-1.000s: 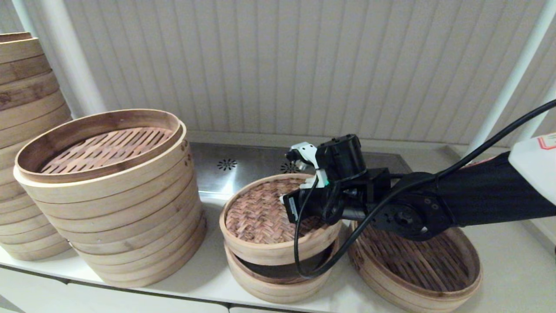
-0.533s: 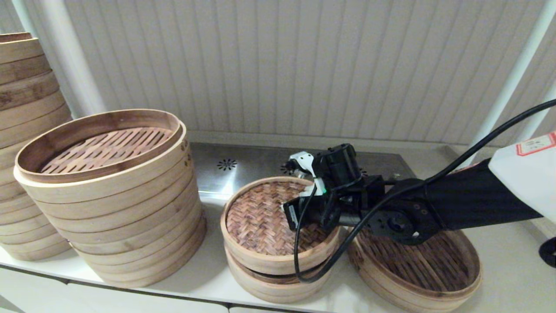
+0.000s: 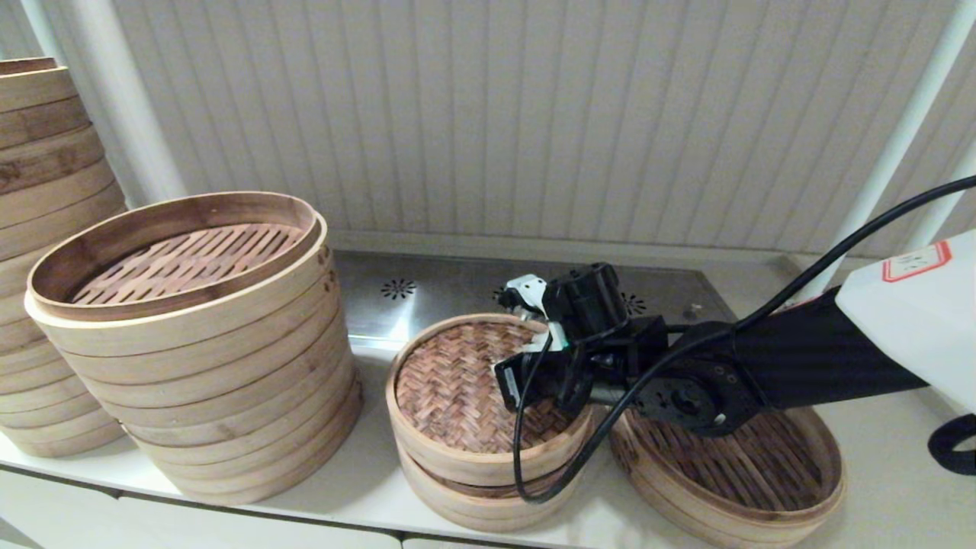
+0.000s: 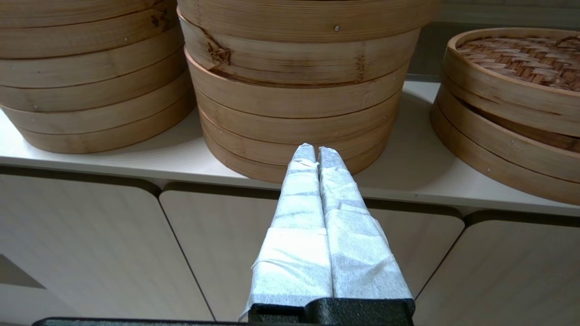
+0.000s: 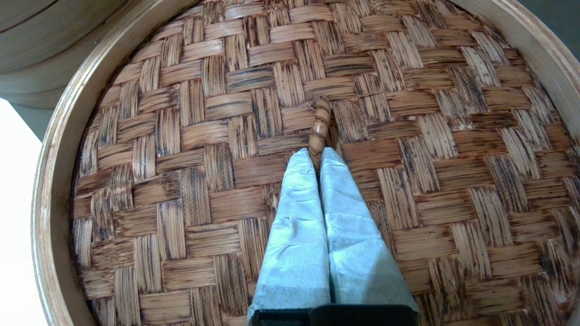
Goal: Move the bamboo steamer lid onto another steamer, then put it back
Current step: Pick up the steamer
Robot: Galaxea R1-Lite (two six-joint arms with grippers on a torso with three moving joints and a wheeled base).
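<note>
Where visible, white arm casing's red-bordered label [image 3: 913, 261], unreadable.

r gripper [image 5: 318, 156] fingers pinched together, arm stretched fwd-left; l gripper [image 4: 316, 153] fingers together, prob parked low.

Bamboo steamer lid [image 3: 457, 389], centre of head view: pale tan band rim, brown herringbone weave top with darker streaks; small mottled brown loop handle [image 5: 320, 129] at its middle. Small steamer [image 3: 480, 503] under it: pale bamboo rings. Wide low basket [image 3: 762, 488], lower right: tan rim, dark brown slats. Tall basket stack [image 3: 206, 366], left: light honey bands, reddish-brown slatted floor. Taller stack [image 3: 46, 229], far left edge: darker tan bands. Right gripper [image 5: 318, 156]: fingers wrapped in pale blue-white cloth tape; black arm, white shell. Left gripper [image 4: 316, 151]: same white wrap. Counter [image 3: 366, 488] white; steel panel [image 3: 427, 293] grey; wall [image 3: 488, 114] beige, vertical ribs.
</note>
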